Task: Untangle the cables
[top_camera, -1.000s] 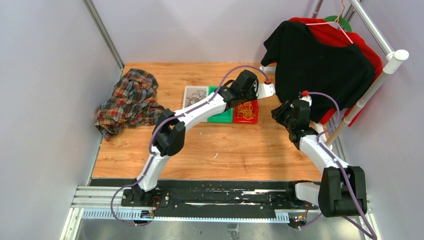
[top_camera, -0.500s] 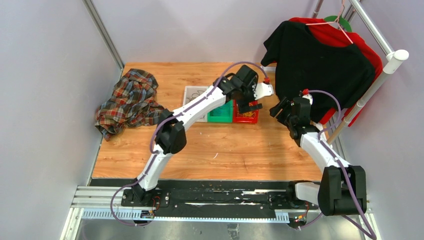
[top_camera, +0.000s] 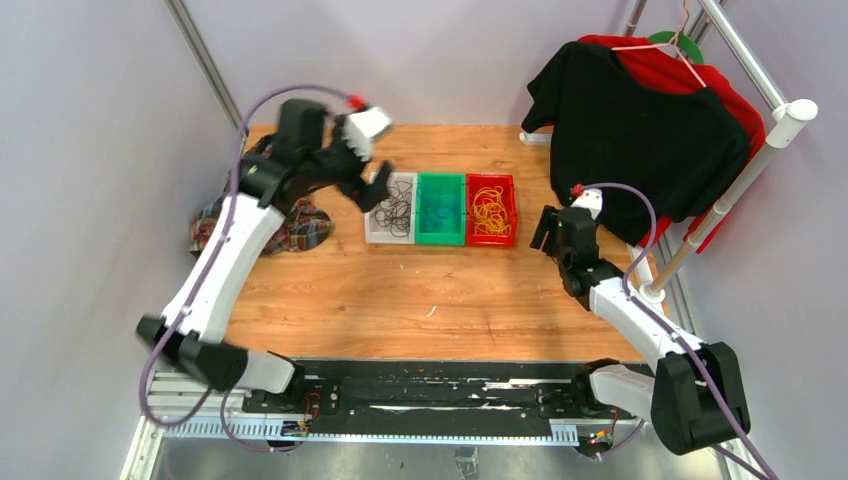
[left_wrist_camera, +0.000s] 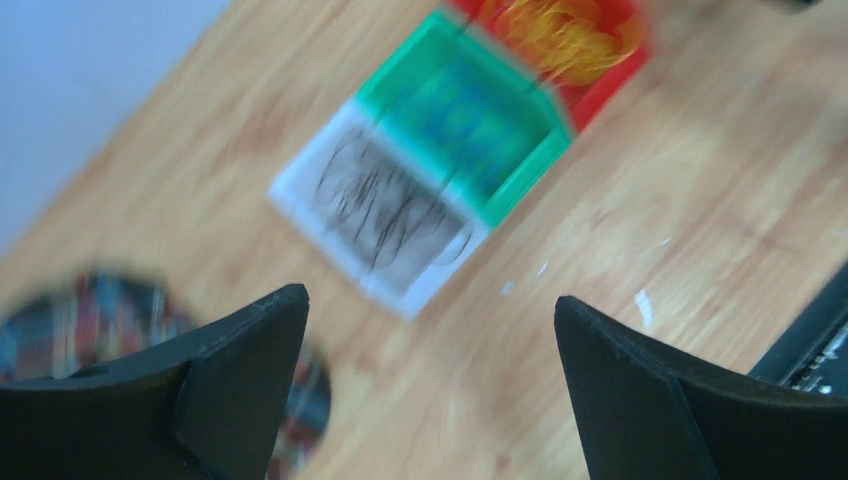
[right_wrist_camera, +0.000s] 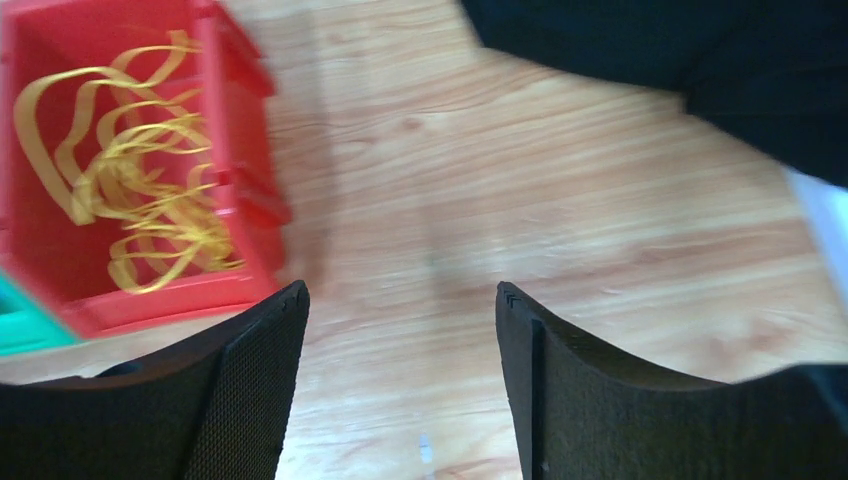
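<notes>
L gripper (left_wrist_camera: 430, 300) hangs above the wood-grain surface (top_camera: 400, 300) by the white bin (top_camera: 390, 240); smooth black jaws spread wide, nothing btwn them. R gripper (right_wrist_camera: 400, 290), pads finely textured, also spread and empty, just right of the red bin (top_camera: 492, 241).

Cables sit sorted in three rectangular plastic bins in a row:
- thin dark loops (top_camera: 397, 208) in white
- blue (top_camera: 440, 210) in the green bin (top_camera: 441, 240)
- flat yellow coils (right_wrist_camera: 140, 190) in red

Crumpled plaid cloth (top_camera: 305, 225) at far left.
</notes>
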